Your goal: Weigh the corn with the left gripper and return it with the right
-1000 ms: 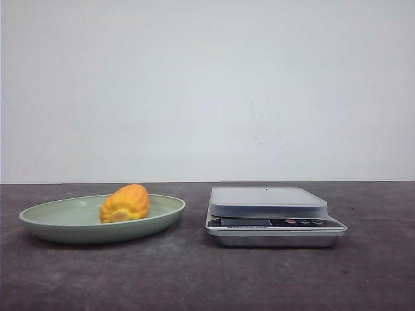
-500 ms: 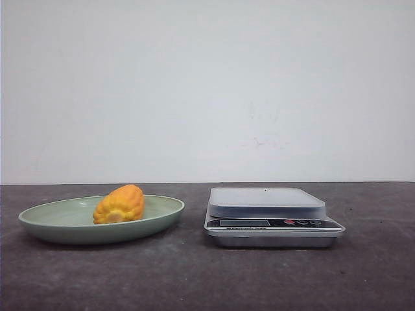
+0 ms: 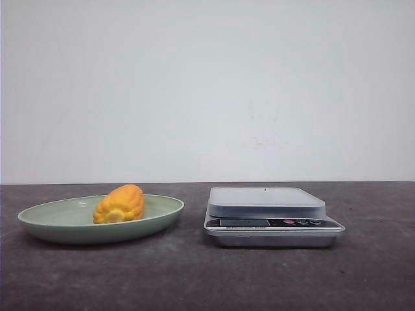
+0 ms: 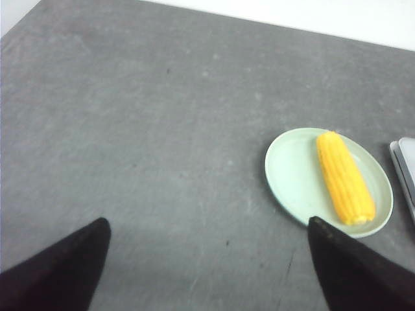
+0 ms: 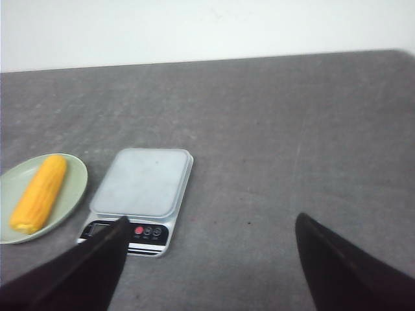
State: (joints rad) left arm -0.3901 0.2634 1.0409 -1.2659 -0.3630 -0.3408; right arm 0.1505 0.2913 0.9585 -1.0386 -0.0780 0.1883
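matt grey table, bumpy corn

Scale cut off by the left wrist view's edge, only a corner strip visible. Scale display digits unreadable in the front view, too small. Plate partly cropped at the right wrist view's edge. Both grippers' finger bases out of frame; neither gripper visible from the front.

Low front view; high wrist views
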